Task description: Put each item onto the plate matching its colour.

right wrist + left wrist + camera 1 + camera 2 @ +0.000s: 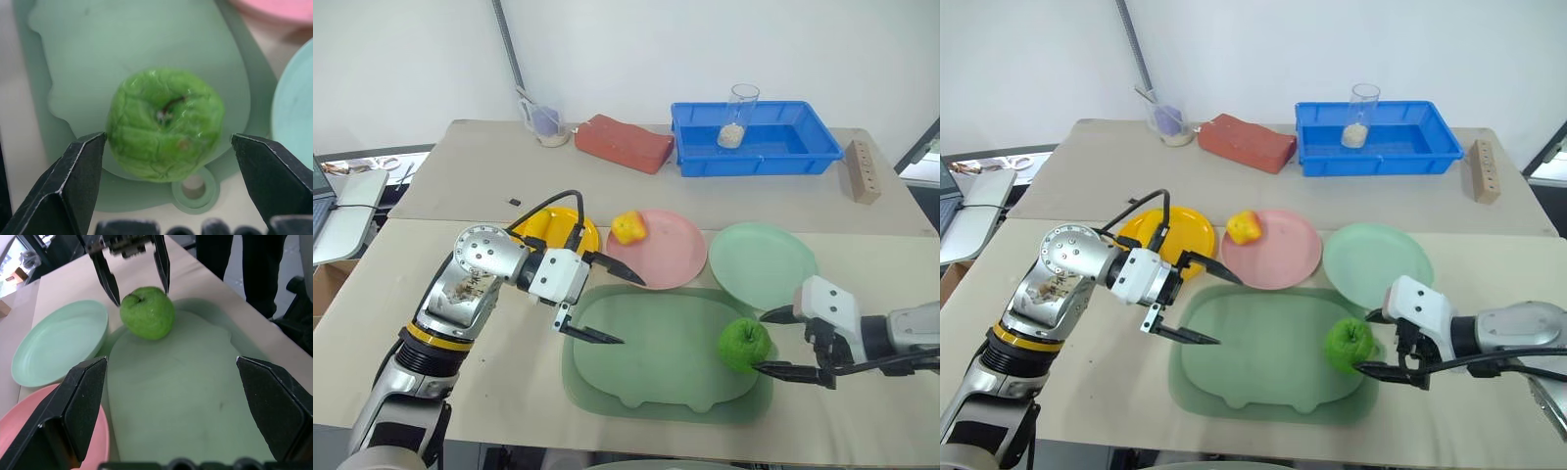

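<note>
- The green apple [744,344] is sitting on the right edge of the dull-green mat [656,357], stem up, near the mat's tab ring [194,187].
- The right gripper [780,342] is hovering at the mat's right edge with its two black fingers spread wide, one on each side of the apple; I cannot tell whether either is touching it.
- The left gripper [612,308] is hanging over the mat's left edge, its fingers also spread wide and pinching nothing.
- The red-and-yellow fruit [627,227] is lying on the left rim of the pink plate [671,257].
- The yellow plate [545,231] is sitting left of the pink one, partly hidden by the left arm.
- The mint plate [764,262] is lying bare right of the pink plate, just beyond the mat's far right corner.
- Along the table's [470,176] far edge a red block [624,143] and a blue tray [759,139] are resting, with a clear cup [738,117] standing in the tray.
</note>
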